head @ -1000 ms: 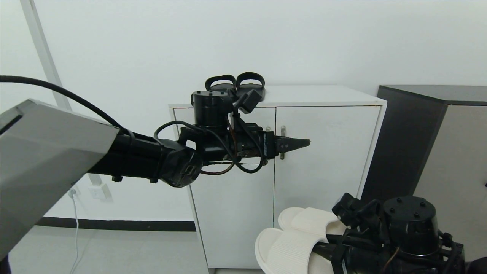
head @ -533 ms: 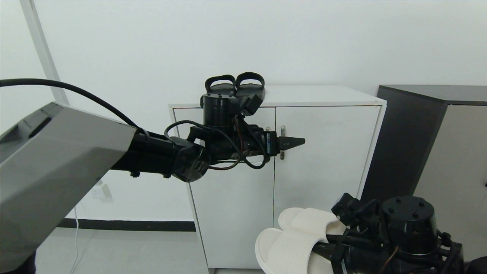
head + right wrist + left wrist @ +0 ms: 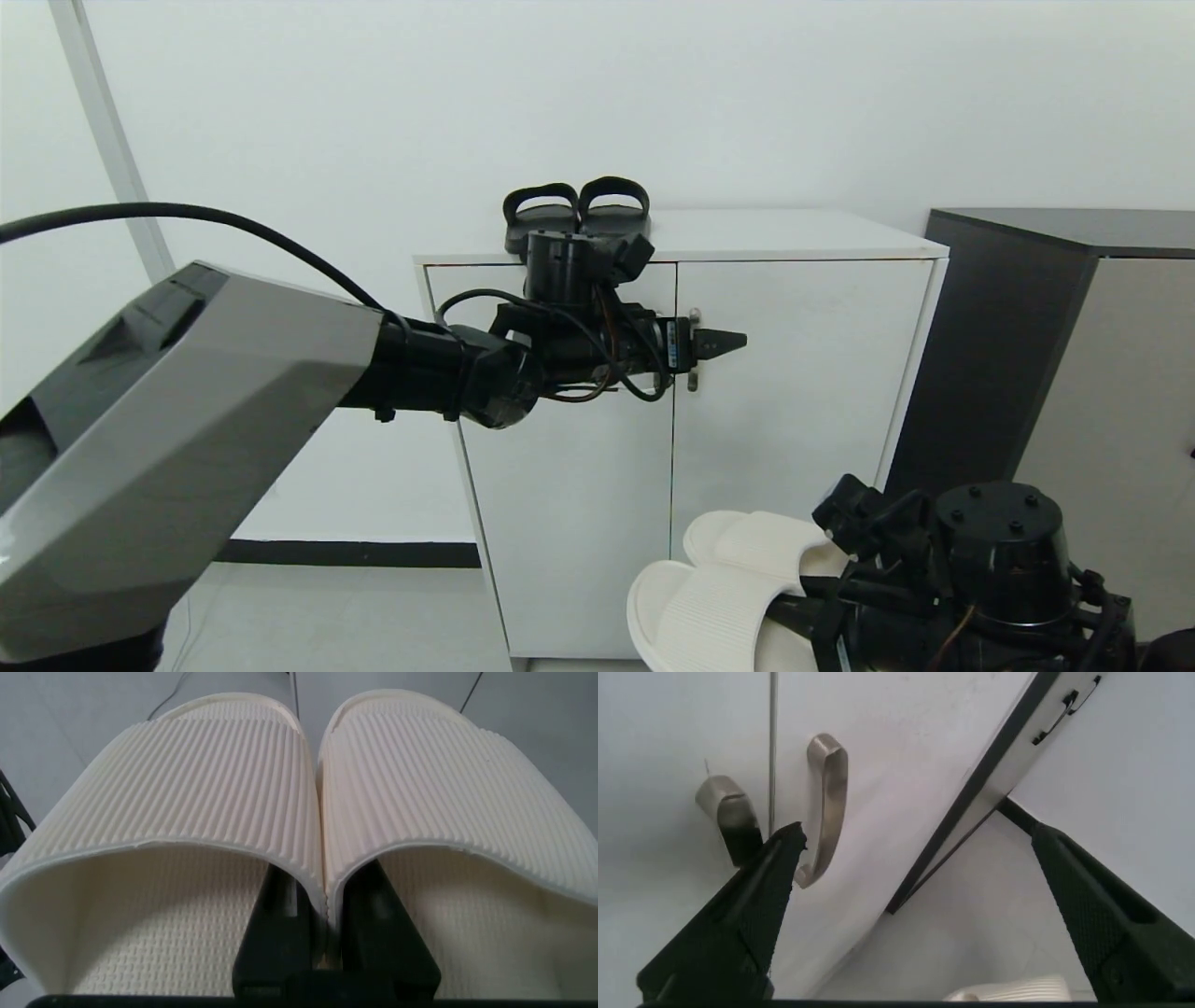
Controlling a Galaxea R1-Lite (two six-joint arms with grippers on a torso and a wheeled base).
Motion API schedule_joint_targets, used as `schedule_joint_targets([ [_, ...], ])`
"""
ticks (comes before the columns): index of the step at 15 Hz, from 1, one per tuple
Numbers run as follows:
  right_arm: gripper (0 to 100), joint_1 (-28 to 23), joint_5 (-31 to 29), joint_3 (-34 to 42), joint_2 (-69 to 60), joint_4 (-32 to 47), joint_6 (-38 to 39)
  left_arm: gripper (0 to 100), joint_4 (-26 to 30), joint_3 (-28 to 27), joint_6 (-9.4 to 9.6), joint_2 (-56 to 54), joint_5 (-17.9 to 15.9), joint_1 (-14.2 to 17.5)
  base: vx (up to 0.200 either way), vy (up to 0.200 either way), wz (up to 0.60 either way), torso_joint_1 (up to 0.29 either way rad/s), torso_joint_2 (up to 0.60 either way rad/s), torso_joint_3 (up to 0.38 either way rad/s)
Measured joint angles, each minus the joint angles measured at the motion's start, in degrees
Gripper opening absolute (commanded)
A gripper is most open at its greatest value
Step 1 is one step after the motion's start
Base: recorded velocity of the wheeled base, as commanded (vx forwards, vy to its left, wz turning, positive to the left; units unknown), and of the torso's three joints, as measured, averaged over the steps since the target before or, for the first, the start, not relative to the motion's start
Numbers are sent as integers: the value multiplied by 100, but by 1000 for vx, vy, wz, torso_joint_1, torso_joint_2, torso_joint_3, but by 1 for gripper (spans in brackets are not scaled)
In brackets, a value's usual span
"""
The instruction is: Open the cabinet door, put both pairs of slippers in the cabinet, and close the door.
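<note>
White slippers [image 3: 724,583], lower right in the head view, sit side by side with the right tool [image 3: 324,943] clamped on their touching inner walls. Left tool [image 3: 915,835], fingers well apart, hangs mid-frame just beside the door handle [image 3: 825,803] of the closed cabinet [image 3: 794,392]; black slippers [image 3: 579,207] rest on top.

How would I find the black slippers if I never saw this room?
Find the white cabinet with two doors against the wall. On its top, near the left end, sit the black slippers. They are the only dark pair; the white slippers are low down.
</note>
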Motion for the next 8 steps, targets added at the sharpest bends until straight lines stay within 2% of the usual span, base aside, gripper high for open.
schedule_joint_targets([
  [7, 0, 0, 5, 0, 9, 0, 0, 100, 327, -841, 6, 563, -6, -111, 0, 0, 0, 0, 0, 0],
  [8, 0, 0, 5, 0, 11, 0, -1, 0, 334, -874, 6, 599, -6, -116, 0, 0, 0, 0, 0, 0],
])
